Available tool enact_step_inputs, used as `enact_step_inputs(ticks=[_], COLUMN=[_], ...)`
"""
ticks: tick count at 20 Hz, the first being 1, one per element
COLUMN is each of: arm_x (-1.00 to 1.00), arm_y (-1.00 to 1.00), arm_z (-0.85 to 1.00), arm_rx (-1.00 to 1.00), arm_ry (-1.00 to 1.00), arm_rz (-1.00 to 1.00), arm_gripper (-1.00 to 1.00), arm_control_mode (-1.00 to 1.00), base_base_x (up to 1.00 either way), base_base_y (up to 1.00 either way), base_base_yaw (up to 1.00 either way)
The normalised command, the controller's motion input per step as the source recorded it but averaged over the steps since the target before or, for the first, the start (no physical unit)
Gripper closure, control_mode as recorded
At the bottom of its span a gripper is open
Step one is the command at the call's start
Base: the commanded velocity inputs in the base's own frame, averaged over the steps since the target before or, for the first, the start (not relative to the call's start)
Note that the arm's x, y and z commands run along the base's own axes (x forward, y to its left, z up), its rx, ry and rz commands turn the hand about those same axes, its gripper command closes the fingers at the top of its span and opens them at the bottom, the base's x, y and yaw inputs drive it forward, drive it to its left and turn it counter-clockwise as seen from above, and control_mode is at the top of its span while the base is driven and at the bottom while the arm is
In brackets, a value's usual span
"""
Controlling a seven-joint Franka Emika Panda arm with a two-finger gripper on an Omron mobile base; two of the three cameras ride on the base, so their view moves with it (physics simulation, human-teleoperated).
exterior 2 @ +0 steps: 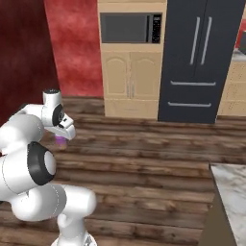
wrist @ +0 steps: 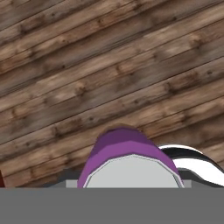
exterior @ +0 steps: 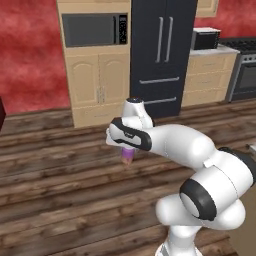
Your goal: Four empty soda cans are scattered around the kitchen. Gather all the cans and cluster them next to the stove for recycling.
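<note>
Dark wooden floor planks [wrist: 109, 65] spread beneath the arm. The hand view looks onto the silver top of the purple soda can [wrist: 127, 153], its long axis running along the gripper [exterior: 128, 152], which grips it with fingers part-closed, above the floor. The left base view shows the can pointing downward and, farther back, the black stove [exterior: 245, 70] at right.

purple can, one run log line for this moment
hand: shut on purple can | can: carried above wood floor | stove: far right, not reached
</note>
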Motion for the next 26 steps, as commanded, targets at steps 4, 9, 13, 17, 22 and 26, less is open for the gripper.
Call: enact_step_inputs(ticks=[4, 9, 13, 17, 22, 26], arm_x=[0.00, 0.00, 0.00, 0.00, 0.00, 0.00], arm_y=[0.00, 0.00, 0.00, 0.00, 0.00, 0.00], arm_z=[0.00, 0.00, 0.00, 0.00, 0.00, 0.00], arm_rx=[0.00, 0.00, 0.00, 0.00, 0.00, 0.00], arm_ry=[0.00, 0.00, 0.00, 0.00, 0.00, 0.00], arm_rz=[0.00, 0.00, 0.00, 0.00, 0.00, 0.00], arm_gripper=[1.00, 1.00, 1.00, 1.00, 1.00, 1.00], arm_control_mode=[1.00, 1.00, 1.00, 1.00, 1.00, 1.00], base_base_x=[0.47, 0.47, 0.49, 0.51, 0.51, 0.51], base_base_y=[-0.21, -0.21, -0.20, -0.19, -0.19, -0.19], base_base_yaw=[-0.12, -0.13, -0.13, -0.12, -0.12, -0.13])
